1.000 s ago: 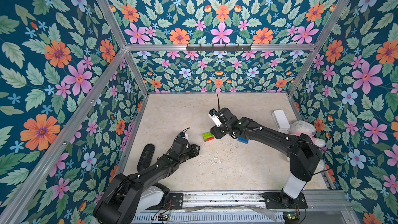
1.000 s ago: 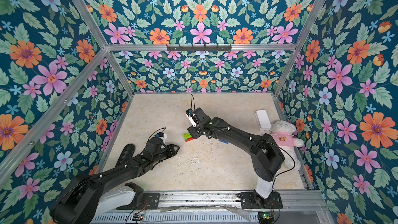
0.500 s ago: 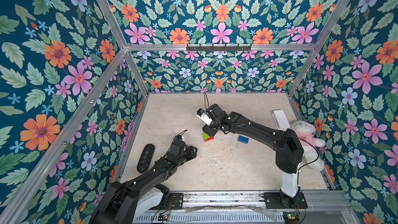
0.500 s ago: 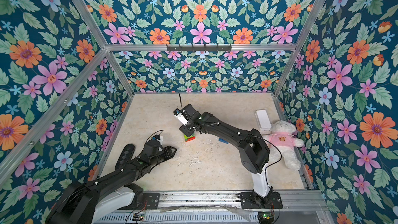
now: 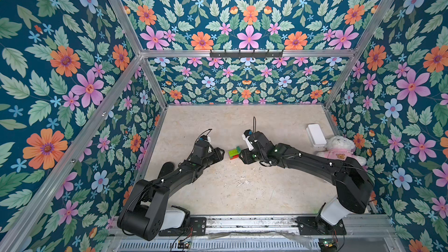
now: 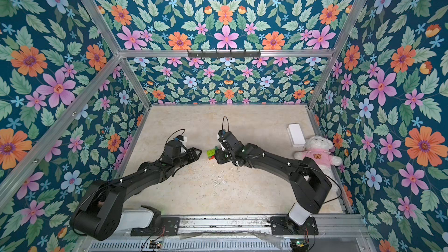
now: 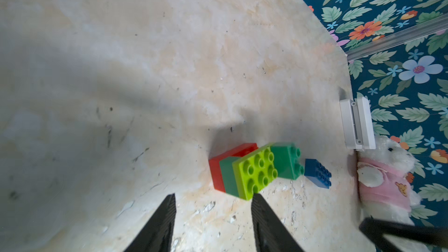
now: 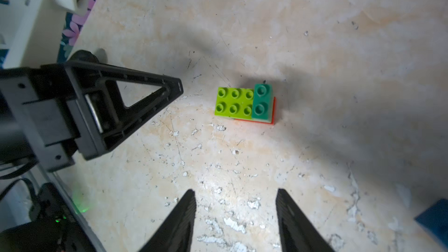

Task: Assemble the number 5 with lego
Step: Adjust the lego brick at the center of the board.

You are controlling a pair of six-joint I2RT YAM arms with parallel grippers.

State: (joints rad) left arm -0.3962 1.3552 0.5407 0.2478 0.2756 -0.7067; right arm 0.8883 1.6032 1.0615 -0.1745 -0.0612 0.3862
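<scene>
The lego stack [image 5: 234, 153] [image 6: 211, 153] stands mid-table: a red brick [image 7: 215, 170] at the bottom, a dark-green layer, a lime-green brick [image 8: 232, 103] above, and a small dark-green brick [image 8: 261, 101] on one end. A loose blue brick [image 7: 317, 173] [image 8: 434, 219] lies beyond it, hidden under the right arm in both top views. My left gripper [image 5: 220, 152] [image 6: 196, 152] [image 7: 213, 198] is open and empty, just left of the stack, one fingertip close to the lime brick. My right gripper [image 5: 241, 157] [image 6: 217, 158] [image 8: 236, 192] is open and empty, right of the stack and above the table.
A white box [image 5: 316, 135] [image 6: 296, 135] [image 7: 356, 124] and a plush bear in pink [image 5: 338, 149] [image 6: 316, 152] [image 7: 383, 178] lie at the right wall. A flat black object [image 5: 166, 169] lies by the left wall, partly behind the left arm.
My left gripper has come forward to the left side of the stack. My right gripper swung left past the stack, then back to its right side. The stack has not moved.
</scene>
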